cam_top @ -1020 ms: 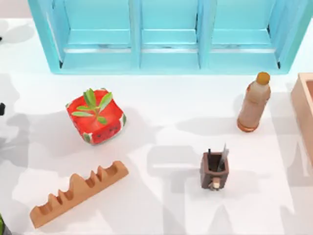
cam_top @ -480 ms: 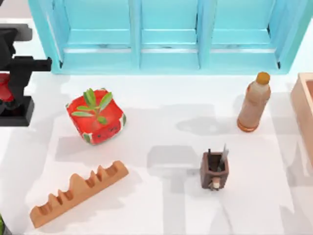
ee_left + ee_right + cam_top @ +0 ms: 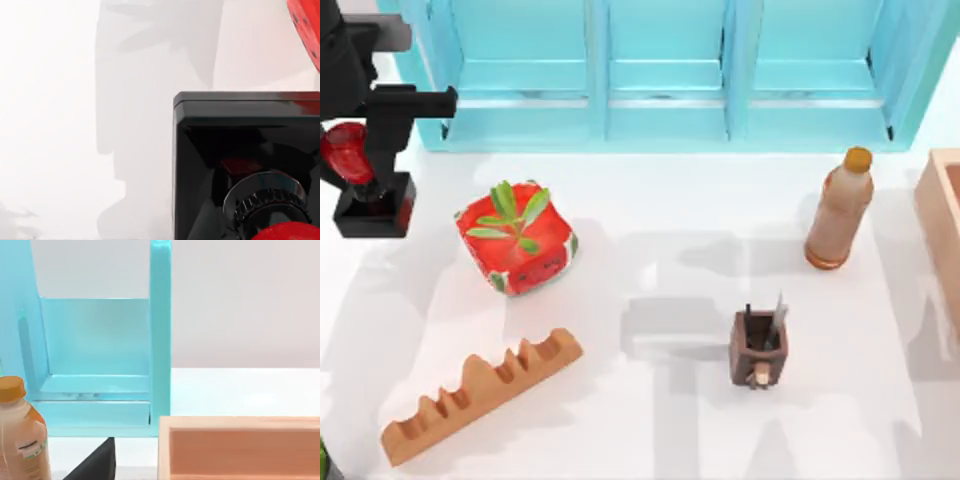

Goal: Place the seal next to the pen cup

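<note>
White tabletop [image 3: 650, 420] under everything. Toward the front, right of centre, stands the pen cup [image 3: 758, 348]. Farther back at the far left corner (beside the watermelon pot [image 3: 516, 238]), my left gripper [image 3: 360, 160] is clamped on the seal [image 3: 365, 185], carried well apart from the cup.

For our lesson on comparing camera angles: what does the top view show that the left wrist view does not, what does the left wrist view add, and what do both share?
Top view alone: the dark-brown square pen cup, the tall brown bottle, the notched wooden rack, the turquoise shelf unit and the pale wooden box.

Left wrist view alone: a close look at the ridged collar under the seal's red knob.

Both: the black-based, red-knobbed seal carried in the left gripper at the table's far left, the red watermelon-patterned plant pot, and the white table.
</note>
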You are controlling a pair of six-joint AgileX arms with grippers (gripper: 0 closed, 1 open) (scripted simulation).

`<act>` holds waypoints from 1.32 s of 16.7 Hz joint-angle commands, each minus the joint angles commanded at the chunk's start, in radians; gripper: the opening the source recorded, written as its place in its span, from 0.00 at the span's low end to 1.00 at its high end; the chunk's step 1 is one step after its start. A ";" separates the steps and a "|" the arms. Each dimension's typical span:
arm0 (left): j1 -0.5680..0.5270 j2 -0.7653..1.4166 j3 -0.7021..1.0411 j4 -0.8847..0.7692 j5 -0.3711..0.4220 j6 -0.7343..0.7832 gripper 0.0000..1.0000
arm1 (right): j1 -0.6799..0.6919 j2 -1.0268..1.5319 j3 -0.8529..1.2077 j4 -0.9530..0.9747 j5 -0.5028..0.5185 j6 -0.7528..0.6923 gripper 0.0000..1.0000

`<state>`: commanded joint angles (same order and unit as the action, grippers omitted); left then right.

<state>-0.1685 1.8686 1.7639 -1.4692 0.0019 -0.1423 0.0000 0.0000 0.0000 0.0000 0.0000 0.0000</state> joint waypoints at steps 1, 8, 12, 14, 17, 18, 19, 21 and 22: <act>-0.002 -0.002 -0.002 0.002 0.002 -0.002 0.00 | 0.000 0.000 0.000 0.000 0.000 0.000 1.00; -0.299 -0.029 -0.047 0.113 0.120 -0.304 0.00 | 0.000 0.000 0.000 0.000 0.000 0.000 1.00; -0.575 0.096 -0.007 0.147 0.094 -0.560 0.00 | 0.000 0.000 0.000 0.000 0.000 0.000 1.00; -0.654 0.156 0.040 0.142 0.048 -0.640 0.00 | 0.000 0.000 0.000 0.000 0.000 0.000 1.00; -0.694 0.207 0.083 0.129 0.000 -0.692 0.00 | 0.000 0.000 0.000 0.000 0.000 0.000 1.00; -0.694 0.207 0.083 0.128 -0.001 -0.692 0.00 | 0.000 0.000 0.000 0.000 0.000 0.000 1.00; -0.694 0.207 0.083 0.128 -0.001 -0.692 0.00 | 0.000 0.000 0.000 0.000 0.000 0.000 1.00; -0.690 0.205 0.079 0.129 0.002 -0.690 0.00 | 0.000 0.000 0.000 0.000 0.000 0.000 1.00; -0.690 0.204 0.075 0.133 0.002 -0.690 0.00 | 0.000 0.000 0.000 0.000 0.000 0.000 1.00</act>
<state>-0.8587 2.0728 1.8393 -1.3361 0.0036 -0.8320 0.0000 0.0000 0.0000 0.0000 0.0000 0.0000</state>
